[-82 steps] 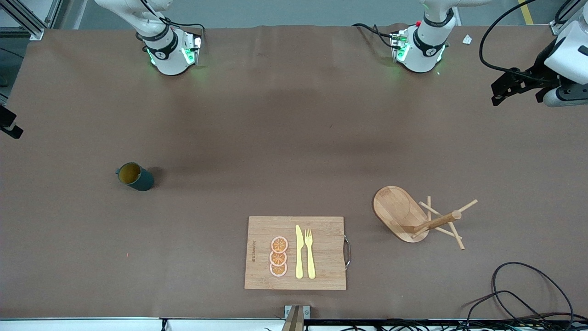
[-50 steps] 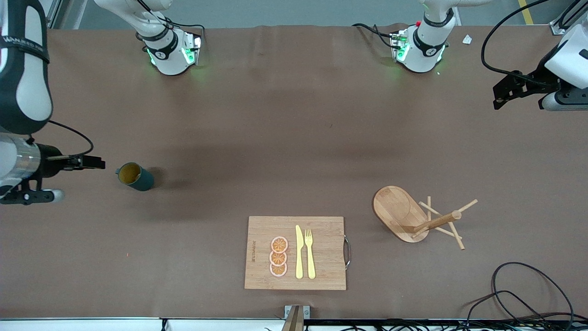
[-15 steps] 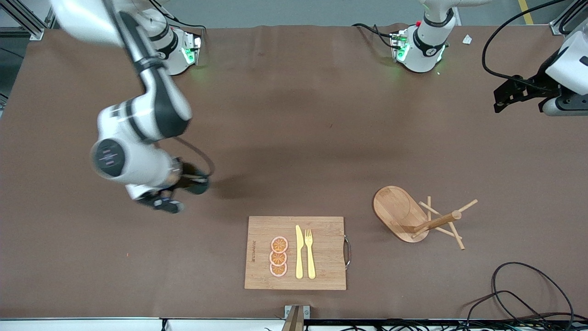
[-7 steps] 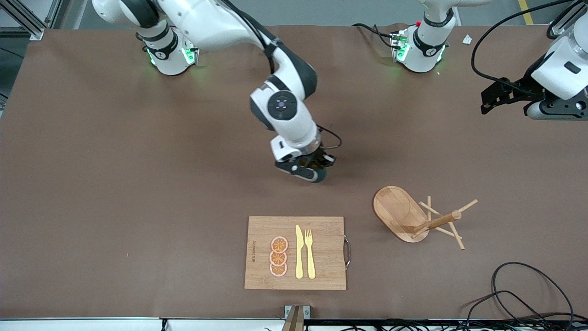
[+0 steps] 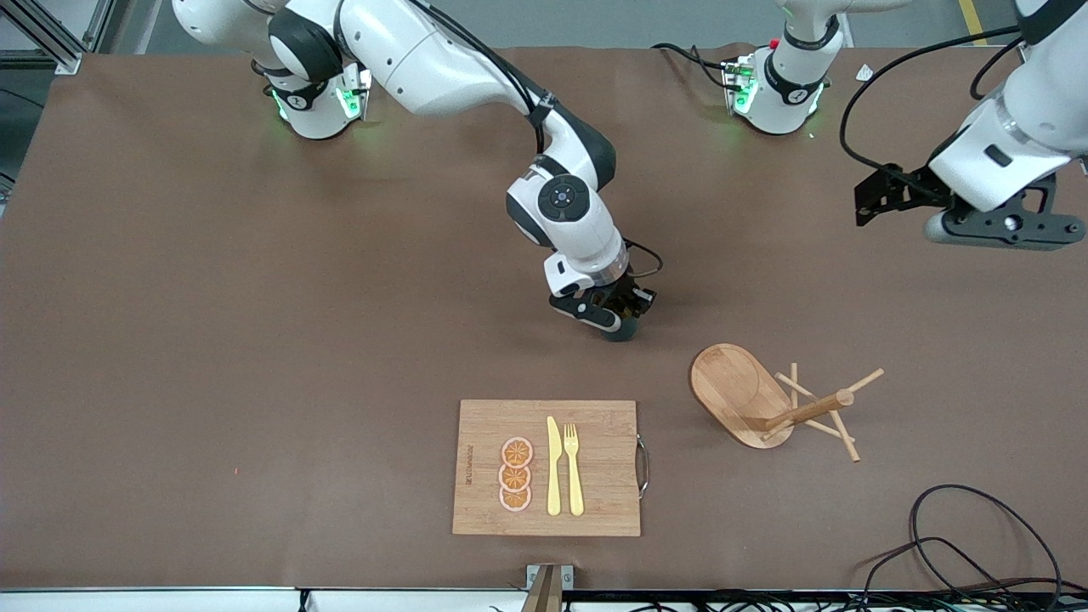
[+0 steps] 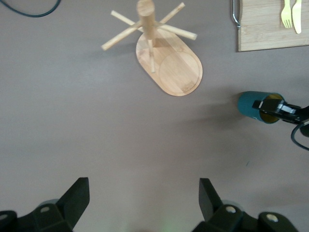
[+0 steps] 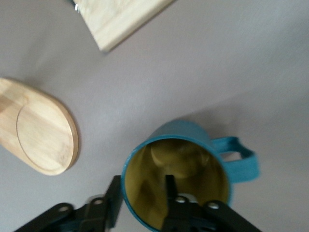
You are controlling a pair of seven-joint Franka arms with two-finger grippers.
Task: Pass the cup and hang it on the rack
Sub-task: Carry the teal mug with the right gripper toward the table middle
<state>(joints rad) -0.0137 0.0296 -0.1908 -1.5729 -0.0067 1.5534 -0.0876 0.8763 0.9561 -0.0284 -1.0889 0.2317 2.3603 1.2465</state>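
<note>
Near the light wooden rack [image 5: 769, 404], the right hand [image 5: 619, 316] has let go of the dark teal ribbed cup [image 7: 186, 174], which stands on the desk [image 5: 255, 382], so I judge the passing step is in hand; the left hand [image 6: 140, 203], wide open over the desk beside the rack, must next take the cup.

Robot lab: two white arm bases [image 5: 314, 93] bolted on brown-covered desk [image 5: 255, 442], aluminium framing [image 5: 42, 34] at corner, loose black cables [image 5: 977, 544] at edge.

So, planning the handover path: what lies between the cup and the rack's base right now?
Only bare brown table. In the left wrist view, nothing sits between the cup, at the right gripper, and the rack.
</note>
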